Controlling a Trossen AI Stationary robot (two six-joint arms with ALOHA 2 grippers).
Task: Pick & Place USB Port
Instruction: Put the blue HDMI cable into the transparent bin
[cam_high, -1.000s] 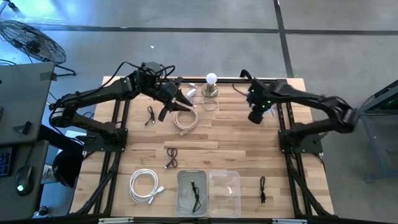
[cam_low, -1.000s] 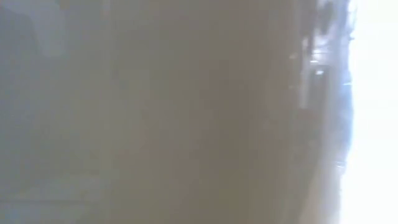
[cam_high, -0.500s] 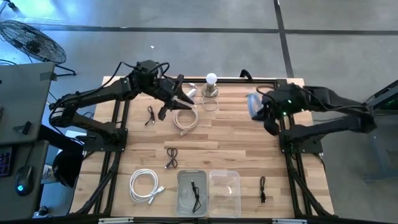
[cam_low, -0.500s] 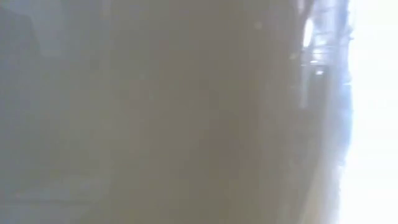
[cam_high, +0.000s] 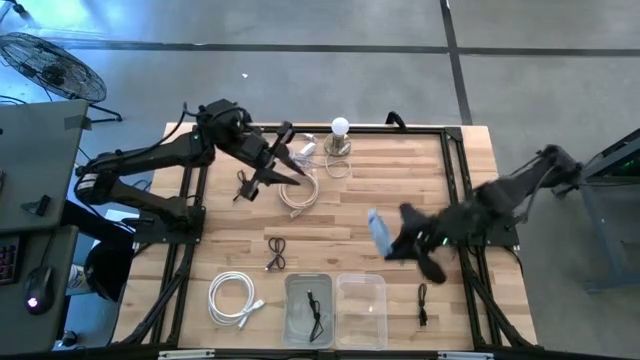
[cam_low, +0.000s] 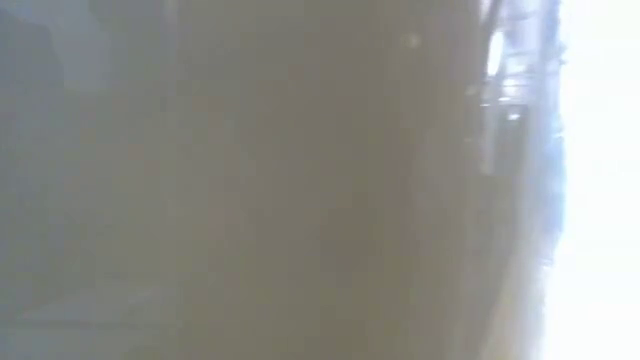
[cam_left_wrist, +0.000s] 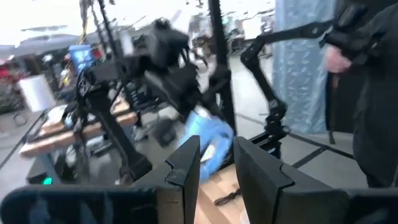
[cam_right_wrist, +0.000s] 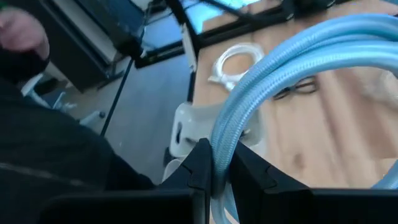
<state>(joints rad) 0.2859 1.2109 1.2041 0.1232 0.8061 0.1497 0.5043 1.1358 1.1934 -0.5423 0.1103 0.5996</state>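
Observation:
My right gripper (cam_high: 388, 243) is over the table's right middle, just beyond the clear containers, and is shut on a coiled light-blue braided cable (cam_high: 377, 232). The right wrist view shows the cable's strands (cam_right_wrist: 292, 62) running out from between the fingers. My left gripper (cam_high: 288, 172) hovers at the far left, above a beige cable coil (cam_high: 298, 192) that lies flat on the wood. Its fingers (cam_left_wrist: 186, 165) stand a little apart with nothing between them. I cannot make out a USB port as such. The low view shows only blur. My right gripper pinches several strands of the blue cable's coil (cam_right_wrist: 219, 146) between its two fingers. The fingers come from the table's right side, slanting down. The coil sticks out beyond the fingertips, lifted clear of the table.
Two clear containers stand at the near edge: one (cam_high: 308, 308) holds a black cable, and the other (cam_high: 361, 308) is beside it. A white cable coil (cam_high: 235, 298) lies near left. Small black cables (cam_high: 277, 252) (cam_high: 423, 303) lie about, and a bulb on a stand (cam_high: 341, 140) is at the far middle. A person (cam_left_wrist: 373, 93) stands near the table.
My right gripper has swung from the far side beside the bulb stand toward the near edge, carrying the blue cable clear of the table. It is now just beyond the containers. My left arm has drawn back slightly toward the table's left.

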